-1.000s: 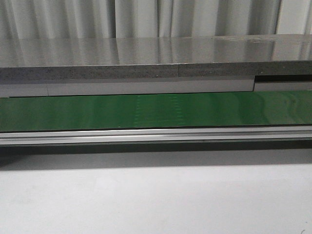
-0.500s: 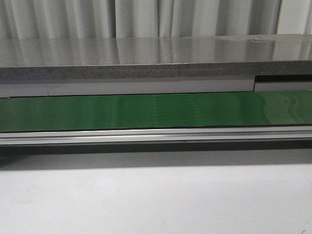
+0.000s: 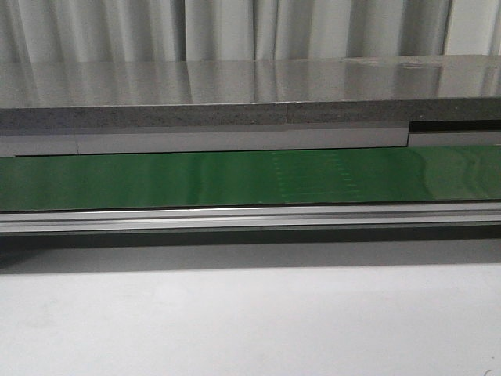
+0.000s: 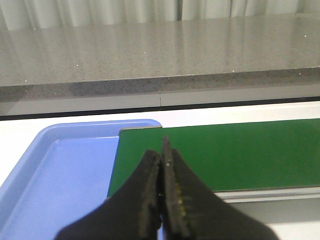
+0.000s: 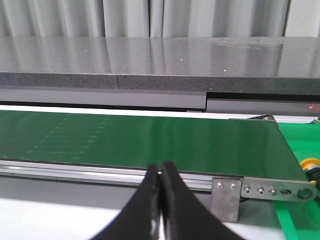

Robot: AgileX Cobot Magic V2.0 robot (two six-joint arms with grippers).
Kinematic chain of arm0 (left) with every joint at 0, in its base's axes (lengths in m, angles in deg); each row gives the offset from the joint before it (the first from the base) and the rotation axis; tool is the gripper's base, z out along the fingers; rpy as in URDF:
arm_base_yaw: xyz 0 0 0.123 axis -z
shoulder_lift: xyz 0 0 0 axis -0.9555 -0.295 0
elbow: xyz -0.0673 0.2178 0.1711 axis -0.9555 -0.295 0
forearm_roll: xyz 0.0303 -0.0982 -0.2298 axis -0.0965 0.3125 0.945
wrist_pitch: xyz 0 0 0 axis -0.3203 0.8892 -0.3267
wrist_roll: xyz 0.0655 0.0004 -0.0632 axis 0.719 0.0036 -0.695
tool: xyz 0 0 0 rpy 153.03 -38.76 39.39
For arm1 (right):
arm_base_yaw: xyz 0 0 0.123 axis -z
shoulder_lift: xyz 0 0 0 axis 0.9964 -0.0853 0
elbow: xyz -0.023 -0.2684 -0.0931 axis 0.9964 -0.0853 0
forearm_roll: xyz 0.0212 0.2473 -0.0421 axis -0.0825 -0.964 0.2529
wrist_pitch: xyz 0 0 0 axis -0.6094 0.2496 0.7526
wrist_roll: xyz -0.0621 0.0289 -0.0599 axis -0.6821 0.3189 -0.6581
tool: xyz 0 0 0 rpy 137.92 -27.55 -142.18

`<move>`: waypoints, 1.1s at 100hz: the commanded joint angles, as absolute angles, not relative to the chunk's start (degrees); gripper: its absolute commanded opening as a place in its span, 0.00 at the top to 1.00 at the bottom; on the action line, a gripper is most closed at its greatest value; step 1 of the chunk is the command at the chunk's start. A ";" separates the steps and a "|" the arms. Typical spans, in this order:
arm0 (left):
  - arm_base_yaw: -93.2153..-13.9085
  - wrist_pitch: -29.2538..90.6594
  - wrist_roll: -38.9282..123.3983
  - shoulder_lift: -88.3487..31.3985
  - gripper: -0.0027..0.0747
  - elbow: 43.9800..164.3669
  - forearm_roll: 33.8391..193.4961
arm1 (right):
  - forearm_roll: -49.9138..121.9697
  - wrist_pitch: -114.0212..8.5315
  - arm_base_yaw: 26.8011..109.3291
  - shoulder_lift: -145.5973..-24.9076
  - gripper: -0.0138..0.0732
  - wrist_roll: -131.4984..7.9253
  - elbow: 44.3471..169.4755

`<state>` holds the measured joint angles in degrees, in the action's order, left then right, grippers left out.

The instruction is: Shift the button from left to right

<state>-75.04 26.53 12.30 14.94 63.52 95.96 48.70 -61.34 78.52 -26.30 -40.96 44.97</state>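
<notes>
A small yellow round head over a dark body, probably the button point(image 5: 311, 165), shows in the right wrist view. The picture's edge cuts it off, and it lies on a green surface past the end of the belt. My right gripper point(image 5: 161, 168) is shut with nothing in it, in front of the belt's metal rail. My left gripper point(image 4: 162, 149) is also shut and empty. It hovers where the blue tray point(image 4: 60, 175) meets the green conveyor belt point(image 4: 240, 150). Neither gripper shows in the front view.
The green conveyor belt point(image 3: 235, 178) runs across the front view with an aluminium rail point(image 3: 235, 218) along its near side. A grey stone counter point(image 3: 235, 94) stands behind it. A metal bracket point(image 5: 225, 197) is bolted at the belt's right end. White table point(image 3: 250, 321) lies in front.
A faint pattern of marks on the belt has shifted to the right across the front view. Nothing else differs.
</notes>
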 commanded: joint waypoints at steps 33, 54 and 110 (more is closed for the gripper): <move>-74.68 31.58 12.29 14.36 0.99 65.11 96.36 | 49.35 -66.34 78.63 -25.15 0.92 -40.89 45.87; -74.45 39.53 3.93 16.81 0.99 63.52 89.67 | 49.35 -66.34 78.63 -25.15 0.92 -40.89 45.87; -70.91 42.46 -2.86 28.51 0.99 48.45 84.99 | 49.35 -66.34 78.63 -25.15 0.92 -40.89 45.87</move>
<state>-71.45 36.74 -2.03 28.42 48.28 84.81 48.70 -61.38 78.52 -26.30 -40.96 44.97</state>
